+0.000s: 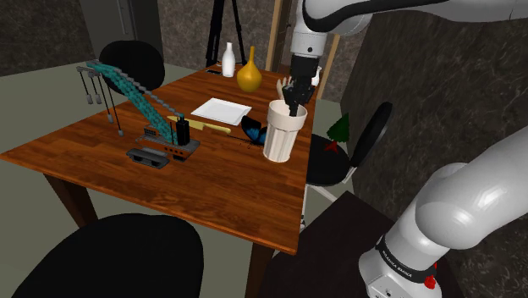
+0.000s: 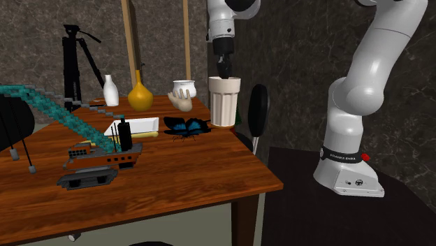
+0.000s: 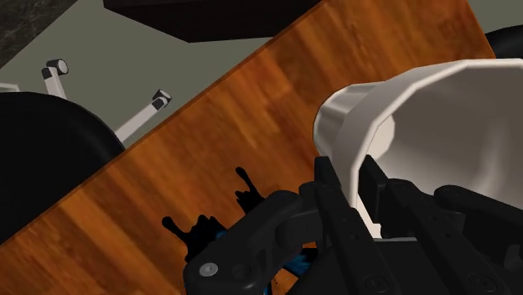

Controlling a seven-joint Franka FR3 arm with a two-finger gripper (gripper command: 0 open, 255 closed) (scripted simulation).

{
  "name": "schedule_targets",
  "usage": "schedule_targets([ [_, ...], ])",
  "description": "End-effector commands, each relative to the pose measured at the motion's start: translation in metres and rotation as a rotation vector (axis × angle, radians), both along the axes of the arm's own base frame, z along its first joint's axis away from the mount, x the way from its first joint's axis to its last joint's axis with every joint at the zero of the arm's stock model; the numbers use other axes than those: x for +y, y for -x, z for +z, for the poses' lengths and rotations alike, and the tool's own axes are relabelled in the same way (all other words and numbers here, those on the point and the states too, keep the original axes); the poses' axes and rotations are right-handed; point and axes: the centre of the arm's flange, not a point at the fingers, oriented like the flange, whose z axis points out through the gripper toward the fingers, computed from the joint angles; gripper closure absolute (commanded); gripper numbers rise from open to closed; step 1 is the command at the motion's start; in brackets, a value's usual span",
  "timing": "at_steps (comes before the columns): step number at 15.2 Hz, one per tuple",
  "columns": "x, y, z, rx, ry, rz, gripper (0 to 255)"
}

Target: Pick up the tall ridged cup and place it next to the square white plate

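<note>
White and ridged, the tall cup (image 1: 283, 134) is in the air by the wooden table (image 1: 211, 190) edge near the square plate (image 1: 221, 110), its rim wall pinched by the black gripper (image 1: 294, 102), one finger inside, the cup already lifted

A reddish wooden table (image 1: 211, 182) takes the middle of the room, with black chairs (image 1: 118, 258) round it (three, I think). Dark mottled walls (image 1: 423, 93) stand behind and the floor (image 1: 34, 102) is pale grey-green. A black tripod (image 2: 73, 63) stands by the wall near two wooden poles (image 2: 129, 35).
</note>
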Motion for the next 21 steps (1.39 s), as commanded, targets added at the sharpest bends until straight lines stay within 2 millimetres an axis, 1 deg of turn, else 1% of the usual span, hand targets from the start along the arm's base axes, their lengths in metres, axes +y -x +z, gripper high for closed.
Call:
schedule_targets([
  [1, 0.000, -0.001, 0.012, 0.000, 0.000, 0.000, 255],
  [20, 0.000, -0.001, 0.113, 0.000, 0.000, 0.000, 255],
  [21, 0.000, -0.001, 0.114, 0.000, 0.000, 0.000, 255],
])
